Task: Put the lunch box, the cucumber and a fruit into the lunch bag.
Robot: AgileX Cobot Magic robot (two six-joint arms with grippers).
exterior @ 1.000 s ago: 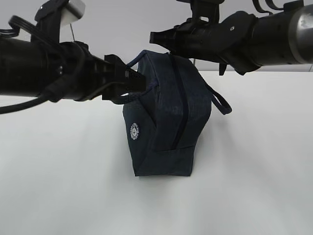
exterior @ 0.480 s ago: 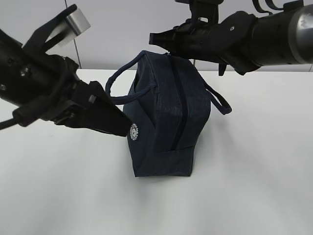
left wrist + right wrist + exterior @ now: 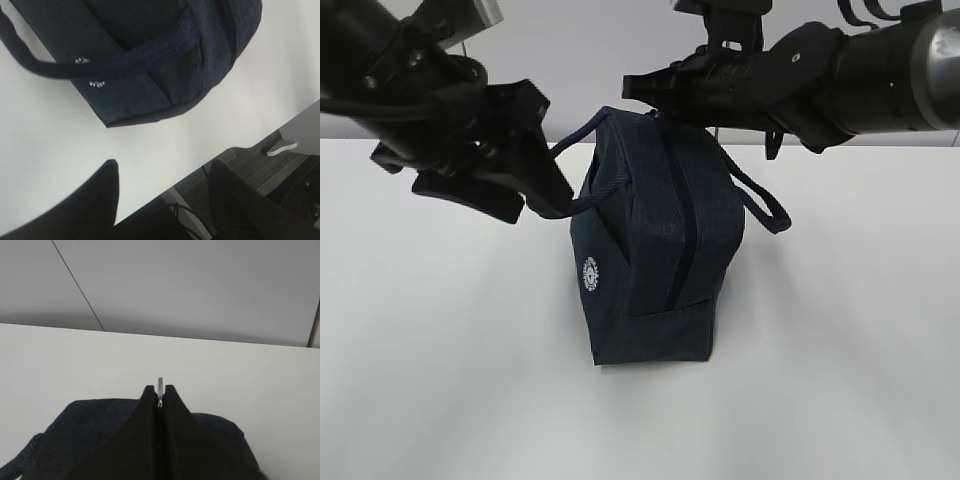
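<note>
The navy lunch bag [image 3: 660, 240] stands on end on the white table, its zipper [image 3: 688, 230] shut and its white logo [image 3: 590, 273] facing left. My right gripper [image 3: 638, 85] is at the bag's top, shut on the silver zipper pull [image 3: 160, 381]; the right wrist view shows the bag [image 3: 85, 440] under my right gripper [image 3: 160, 388]. My left gripper [image 3: 535, 200] is open and empty just left of the bag, near its left loop handle [image 3: 575, 150]. The left wrist view shows its tips [image 3: 165, 165] apart below the bag [image 3: 140, 50]. The lunch box, cucumber and fruit are out of view.
The white table [image 3: 440, 350] spreads around the bag, with a pale wall behind. The bag's second handle [image 3: 765, 205] hangs off its right side. The left wrist view shows the table's edge and the floor with cables [image 3: 260, 165] beyond it.
My left gripper moved away from the bag's left handle, dipped beside the logo with jaws open, then rose back to the left. The bag settled slightly. The right gripper stayed on the pull.
</note>
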